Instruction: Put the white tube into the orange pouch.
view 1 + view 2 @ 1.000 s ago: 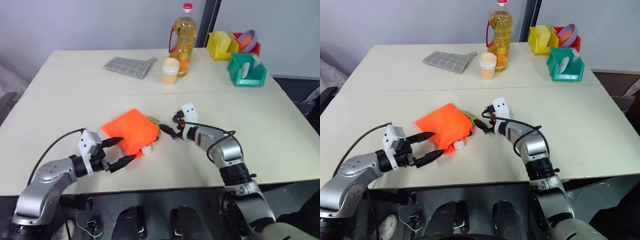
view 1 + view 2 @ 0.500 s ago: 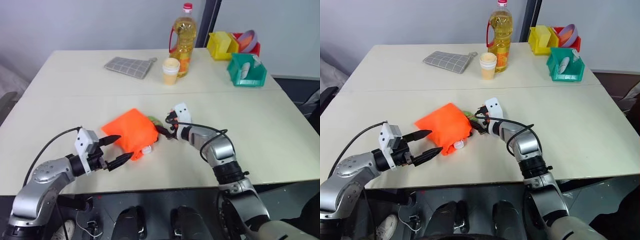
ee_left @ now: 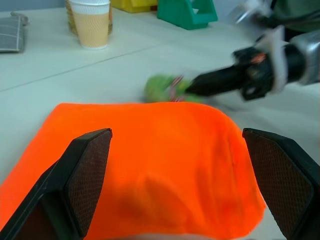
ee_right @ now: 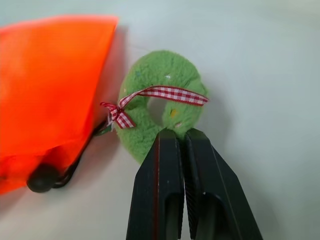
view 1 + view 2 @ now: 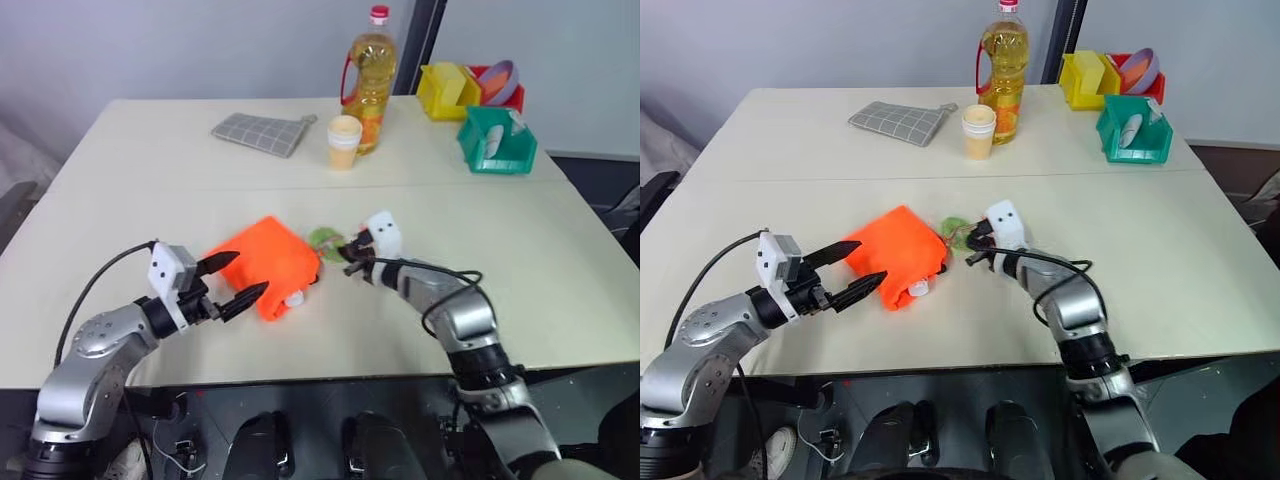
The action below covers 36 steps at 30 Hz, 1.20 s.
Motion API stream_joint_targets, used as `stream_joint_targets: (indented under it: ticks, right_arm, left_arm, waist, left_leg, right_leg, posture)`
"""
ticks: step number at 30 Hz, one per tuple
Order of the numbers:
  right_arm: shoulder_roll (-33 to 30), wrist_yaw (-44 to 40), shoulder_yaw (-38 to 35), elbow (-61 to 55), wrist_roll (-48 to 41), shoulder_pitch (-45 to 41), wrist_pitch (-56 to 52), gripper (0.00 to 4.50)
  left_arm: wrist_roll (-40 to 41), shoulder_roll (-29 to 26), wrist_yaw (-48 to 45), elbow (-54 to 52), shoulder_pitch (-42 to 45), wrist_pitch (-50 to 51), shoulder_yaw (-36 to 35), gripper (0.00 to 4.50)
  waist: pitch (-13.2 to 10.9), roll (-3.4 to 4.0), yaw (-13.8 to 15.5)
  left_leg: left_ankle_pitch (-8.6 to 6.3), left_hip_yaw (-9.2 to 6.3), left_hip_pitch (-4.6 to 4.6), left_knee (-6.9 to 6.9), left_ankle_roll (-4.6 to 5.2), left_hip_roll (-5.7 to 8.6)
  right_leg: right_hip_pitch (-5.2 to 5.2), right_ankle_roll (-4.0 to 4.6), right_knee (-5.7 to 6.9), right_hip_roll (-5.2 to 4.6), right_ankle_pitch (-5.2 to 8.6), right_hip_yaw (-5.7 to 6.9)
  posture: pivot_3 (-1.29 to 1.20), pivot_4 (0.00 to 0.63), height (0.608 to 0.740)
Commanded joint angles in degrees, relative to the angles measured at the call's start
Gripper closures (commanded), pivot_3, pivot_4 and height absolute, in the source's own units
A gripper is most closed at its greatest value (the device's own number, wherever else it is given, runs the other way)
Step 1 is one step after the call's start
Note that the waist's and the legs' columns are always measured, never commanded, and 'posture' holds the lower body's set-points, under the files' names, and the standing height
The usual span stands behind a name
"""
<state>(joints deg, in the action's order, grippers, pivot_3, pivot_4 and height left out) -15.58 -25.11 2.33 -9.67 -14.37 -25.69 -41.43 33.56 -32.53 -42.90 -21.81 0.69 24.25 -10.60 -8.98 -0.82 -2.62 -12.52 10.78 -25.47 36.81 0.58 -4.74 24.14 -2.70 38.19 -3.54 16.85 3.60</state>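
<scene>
- Two hands work near the orange pouch (image 5: 265,262), which lies on the table (image 5: 560,270) between them.
- Left hand (image 5: 236,283): its fingers are spread wide with nothing between them; the pouch's near edge lies just past the fingertips, and in the left wrist view the orange fabric spans the gap between the two fingers (image 3: 87,170).
- Right hand (image 4: 176,142): its fingers are pressed together, pinching the rim of a fuzzy green ring (image 4: 162,112) that carries a red-and-white checked ribbon (image 4: 150,97).
- A black cord (image 4: 75,167) runs from the ring's side toward the pouch's edge and ends at a dark round piece (image 4: 42,177) beside the orange fabric.
- From the right hand, the pouch sits just beyond the ring, on the side toward the left hand.
- White tube (image 5: 293,297): a small white end pokes out from under the pouch's near corner, on the table, just beyond the left hand's fingertips and toward the right hand; the rest of it is hidden by the fabric.
- Well beyond both hands stand a paper cup (image 5: 343,141), an oil bottle (image 5: 369,80), a grey checked cloth (image 5: 260,132), and green (image 5: 497,140), yellow (image 5: 445,90) and red bins (image 5: 508,92).
</scene>
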Motion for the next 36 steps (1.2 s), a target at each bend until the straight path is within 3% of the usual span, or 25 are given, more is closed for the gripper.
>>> stream_joint_targets:
  ticks: [1, 8, 19, 28, 36]
  right_arm:
    - [-2.81, -0.97, -4.02, -10.55, -3.46, 2.15, -1.57, 4.44]
    - [-7.62, -2.83, -7.25, -18.35, -7.62, 5.44, -3.51, 4.44]
    - [-8.89, -2.84, -10.38, -23.54, -14.44, 4.23, -5.28, 4.44]
    - [-6.80, 1.09, -16.83, -26.66, -25.18, 0.11, -7.12, 4.44]
    - [-8.27, 2.00, -16.17, -27.60, -30.44, 0.07, -7.14, 4.44]
  left_arm:
    - [-0.47, 1.07, 1.19, 0.38, 1.83, -1.68, -0.51, 0.00]
    - [-2.14, 3.25, 0.87, 5.17, 6.62, -2.83, 2.24, 0.00]
    - [-4.52, 4.38, -5.85, 12.96, 15.51, -5.15, 8.23, 0.00]
    - [-4.04, 1.98, -9.12, 17.49, 14.58, -5.21, 5.57, 0.00]
    - [-4.39, 1.91, -10.31, 18.27, 16.02, -5.92, 6.27, 0.00]
  waist:
    - [0.00, -0.01, 0.08]
    - [0.00, -0.01, 0.14]
    - [0.00, -0.02, 0.26]
    - [0.00, -0.02, 0.19]
    - [0.00, -0.02, 0.38]
  left_leg:
    - [0.00, 0.00, 0.00, -0.02, 0.00, 0.00]
    - [-0.10, -0.03, 0.01, 0.01, 0.40, 0.00]
    - [-0.09, -0.04, 0.00, 0.04, 0.44, 0.01]
    - [-0.08, -0.05, 0.00, 0.04, 0.46, 0.00]
    - [-0.12, -0.05, -0.01, 0.10, 0.51, 0.01]
  right_leg:
    - [0.02, 0.00, 0.01, 0.00, 0.00, 0.00]
    - [-0.02, 0.01, 0.00, 0.02, 0.01, 0.01]
    - [-0.04, -0.01, 0.00, 0.04, 0.00, 0.02]
    - [-0.03, -0.04, 0.01, 0.06, -0.02, 0.02]
    - [-0.07, -0.02, 0.00, 0.01, 0.00, 0.02]
  posture:
    - [0.00, 0.150, 0.740]
    - [0.00, 0.150, 0.740]
    - [0.00, 0.150, 0.740]
    - [0.00, 0.150, 0.740]
    - [0.00, 0.150, 0.740]
